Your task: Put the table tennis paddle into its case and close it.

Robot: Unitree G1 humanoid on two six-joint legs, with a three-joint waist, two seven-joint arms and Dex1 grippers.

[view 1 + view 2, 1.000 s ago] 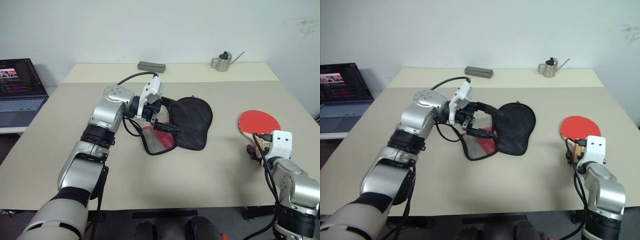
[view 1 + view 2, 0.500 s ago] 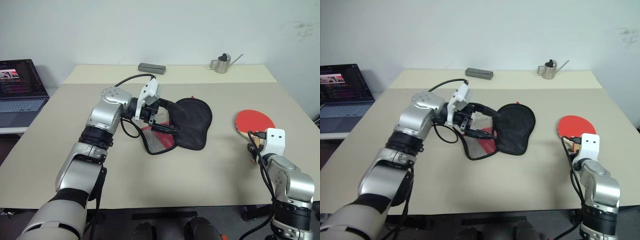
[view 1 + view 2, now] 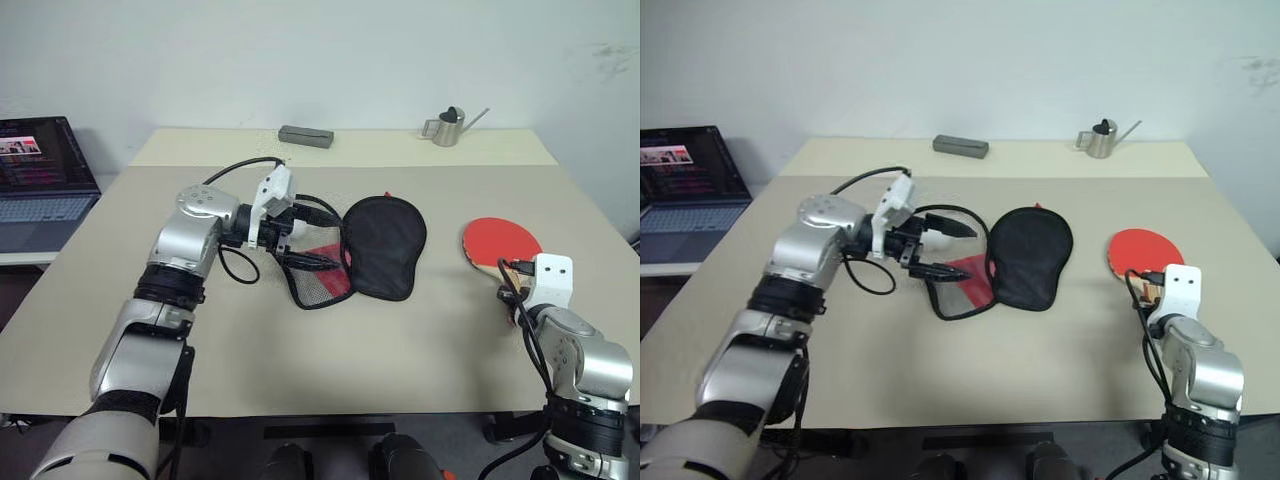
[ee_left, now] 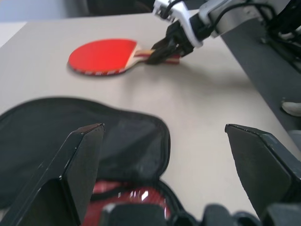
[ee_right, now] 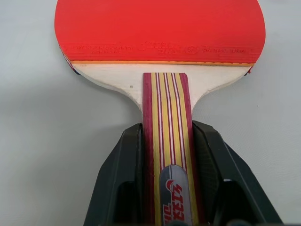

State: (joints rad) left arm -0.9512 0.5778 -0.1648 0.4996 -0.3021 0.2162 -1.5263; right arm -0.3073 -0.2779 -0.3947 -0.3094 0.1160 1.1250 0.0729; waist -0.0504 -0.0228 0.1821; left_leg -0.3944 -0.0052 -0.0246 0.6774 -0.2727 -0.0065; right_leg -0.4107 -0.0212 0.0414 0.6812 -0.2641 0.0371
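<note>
The table tennis paddle (image 3: 497, 243) lies flat at the table's right, red face up, with its striped wooden handle pointing toward me. My right gripper (image 5: 167, 155) is shut on that handle, one black finger (image 5: 120, 174) pressed against each side. The case (image 3: 385, 245) lies unzipped mid-table. Its black flap is spread to the right and its red mesh half (image 3: 322, 285) sits to the left. My left gripper (image 3: 338, 240) hovers just above the mesh half, pointing right toward the black flap. It is open wide with nothing between its fingers (image 4: 80, 160).
A grey block (image 3: 305, 135) and a small metal watering can (image 3: 447, 125) stand at the table's far edge. An open laptop (image 3: 40, 180) sits on a side surface to the left. Bare tabletop (image 3: 440, 330) separates the case from the paddle.
My right gripper has shut on the paddle's handle, and the paddle head has shifted slightly left. My left gripper, still open, has drawn back to the left off the black flap.
</note>
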